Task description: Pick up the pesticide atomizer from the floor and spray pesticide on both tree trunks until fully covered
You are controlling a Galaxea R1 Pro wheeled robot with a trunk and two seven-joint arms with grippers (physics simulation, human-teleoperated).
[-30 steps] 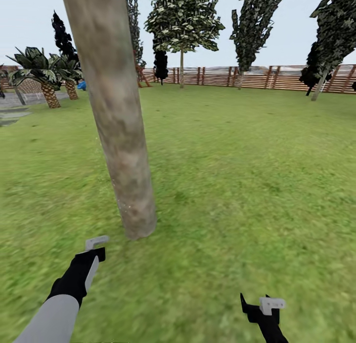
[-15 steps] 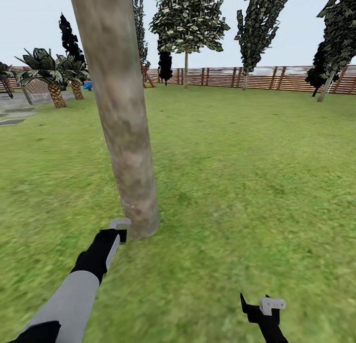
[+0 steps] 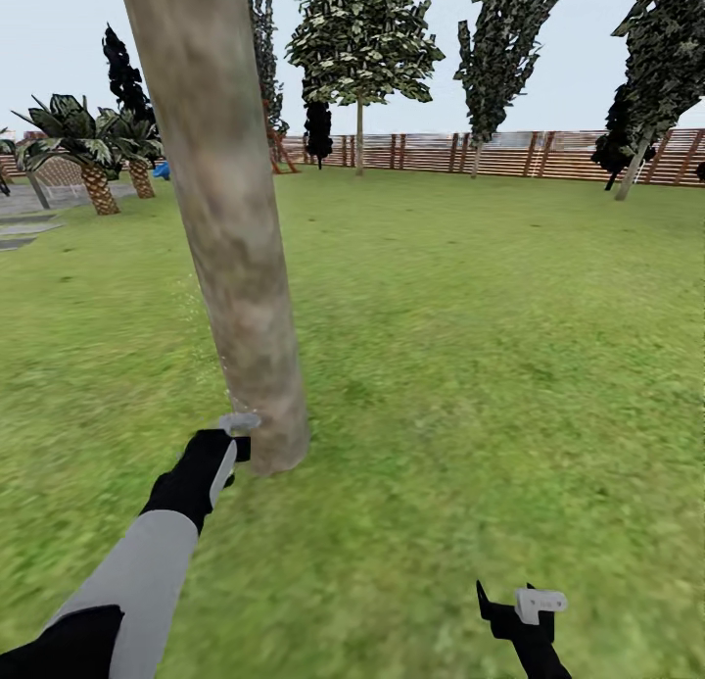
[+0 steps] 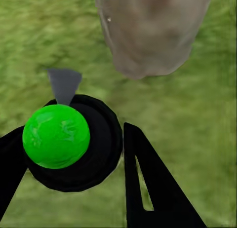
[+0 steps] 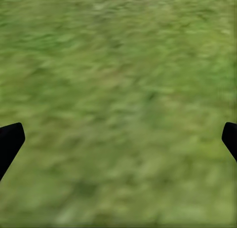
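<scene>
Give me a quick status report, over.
Left end effector shut on atomizer, nozzle aimed at trunk base. Right end effector open over grass, empty. Nothing in the way.

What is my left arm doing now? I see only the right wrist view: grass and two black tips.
Observer: The left pincer grips the atomizer; its green top sits between the fingers.
Operator: Where does the nozzle point?
Observer: At the foot of the thick trunk, close in front of it.
Operator: And where is my right pincer?
Observer: The right pincer hangs open and empty over the grass, well to the right of the trunk.
</scene>
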